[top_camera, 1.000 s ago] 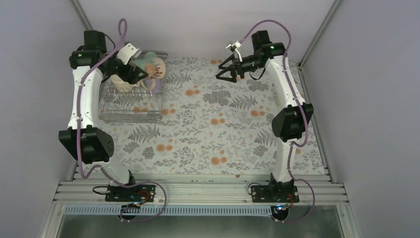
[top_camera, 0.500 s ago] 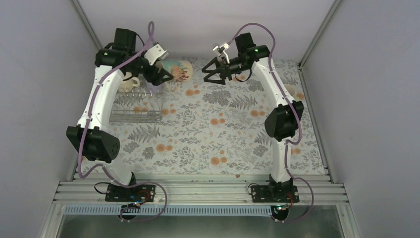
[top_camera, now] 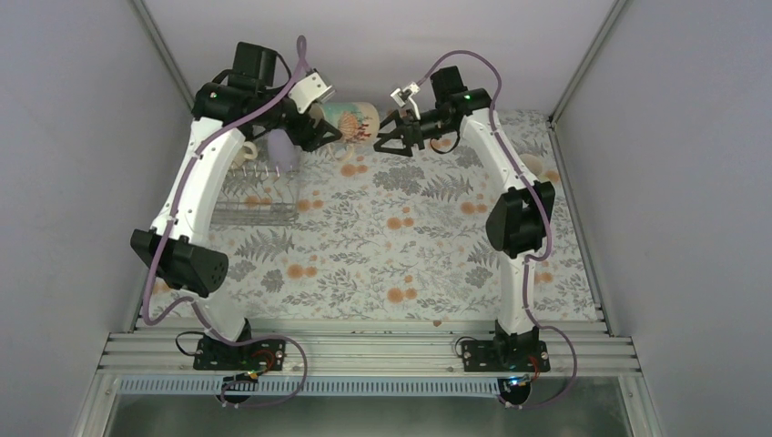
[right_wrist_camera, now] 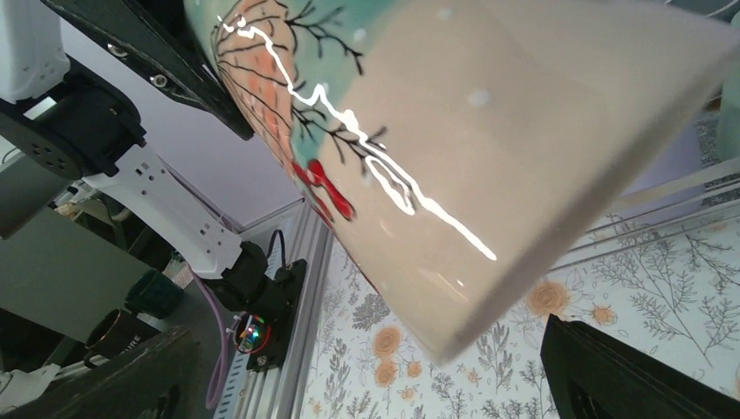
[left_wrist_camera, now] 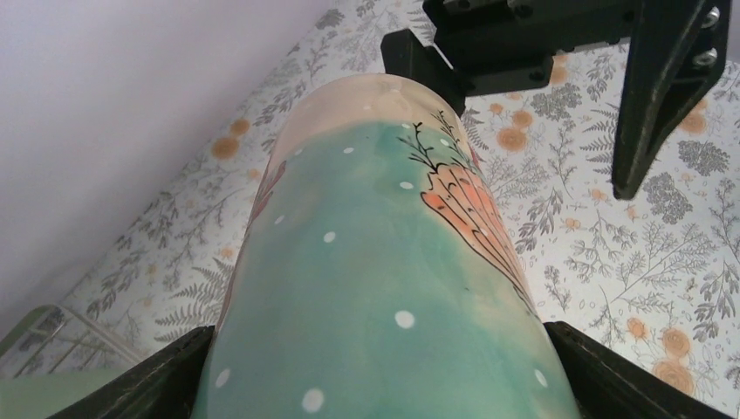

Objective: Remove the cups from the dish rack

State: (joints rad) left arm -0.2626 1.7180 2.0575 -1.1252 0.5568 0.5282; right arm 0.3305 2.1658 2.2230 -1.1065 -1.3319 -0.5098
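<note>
Moved since prior frames: left gripper point(top_camera: 326, 130) has carried the beige patterned mug point(top_camera: 357, 120) off the dish rack point(top_camera: 257, 206) toward upper centre of the overhead view; right gripper point(top_camera: 386, 138) has come in from the right to meet it. Left jaws clamped across mug body, mug held sideways in the air. Right jaws apart, one each side of mug's free end per right wrist view; contact not evident. Lilac tumbler point(top_camera: 279, 150) and cream-yellow mug point(top_camera: 240, 151) sit in the dish rack, upper left. Step judged: arm-to-arm handover. Recommend: right jaws advance further along the body w/ mug centred btwn them, shut firmly on the glazed wall, left releases only once that grip holds; otherwise mug likely drops to table point(top_camera: 401, 255)
</note>
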